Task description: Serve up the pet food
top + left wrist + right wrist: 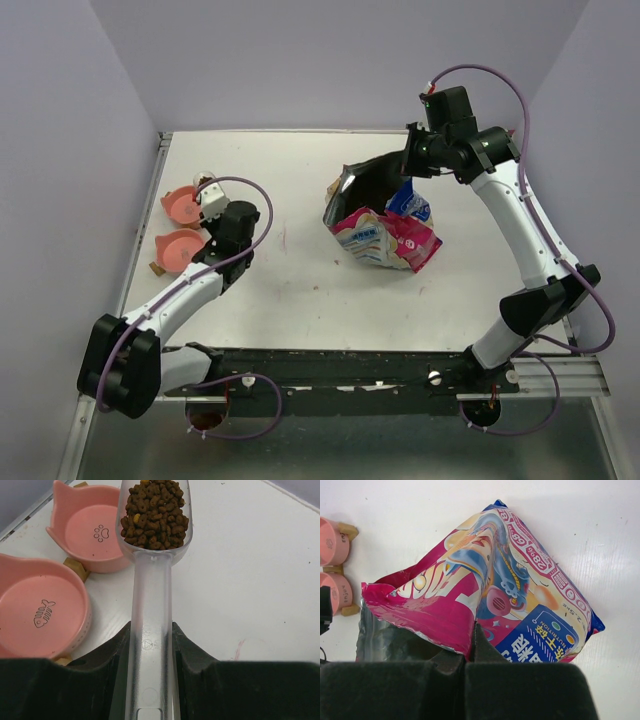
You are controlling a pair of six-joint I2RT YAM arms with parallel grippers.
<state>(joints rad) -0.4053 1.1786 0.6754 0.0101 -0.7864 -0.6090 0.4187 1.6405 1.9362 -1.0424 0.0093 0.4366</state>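
Observation:
The pet food [156,512] is a heap of dark brown kibble filling the bowl of a clear plastic scoop [150,605]. My left gripper [151,636] is shut on the scoop's handle and holds it level, its tip beside the rim of the far pink bowl [87,535], which has a paw print. The near pink bowl [40,610], with a fishbone print, holds nothing, like the far one. My right gripper [470,647] is shut on the torn top edge of the pink, white and blue bag [520,580] and holds its mouth open. In the top view the bag [385,238] lies mid-table.
Both bowls [182,205] [180,250] sit on small wooden stands at the table's left edge, close to my left gripper [215,210]. My right gripper [403,163] is at the far side of the bag. A low rail runs along the left edge [150,200].

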